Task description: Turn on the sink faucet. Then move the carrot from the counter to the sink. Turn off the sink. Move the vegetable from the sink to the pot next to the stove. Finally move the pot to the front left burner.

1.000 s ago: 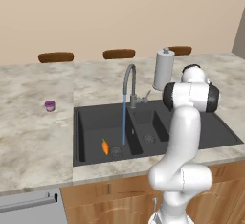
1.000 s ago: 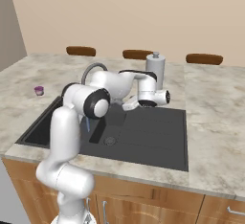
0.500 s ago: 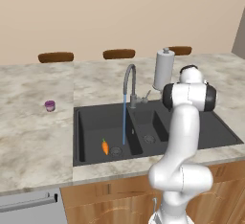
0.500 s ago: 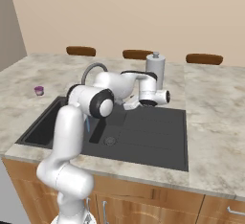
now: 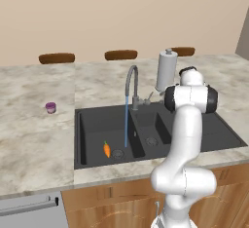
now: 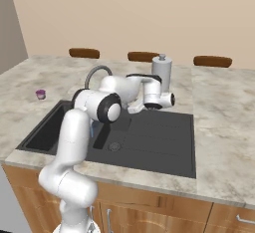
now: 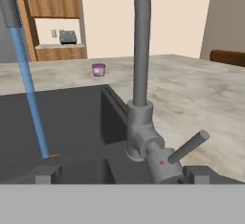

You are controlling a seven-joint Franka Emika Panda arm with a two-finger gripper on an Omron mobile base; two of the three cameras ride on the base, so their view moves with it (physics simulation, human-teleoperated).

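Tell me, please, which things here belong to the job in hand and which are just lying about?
Job: sink faucet, running; carrot in the sink; counter; open gripper at the faucet lever.
Lying about: purple cup; paper-towel roll; chairs.

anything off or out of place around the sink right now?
Nothing spilled, tipped or damaged. The faucet is running a blue stream into the sink where the carrot lies near the drain, as that step would have it. The purple cup stands upright on the counter. The open gripper sits at the faucet's lever.

Carrot point(image 5: 106, 149) in the sink's point(image 5: 92, 120) left basin — faucet point(image 5: 132, 86) behind it
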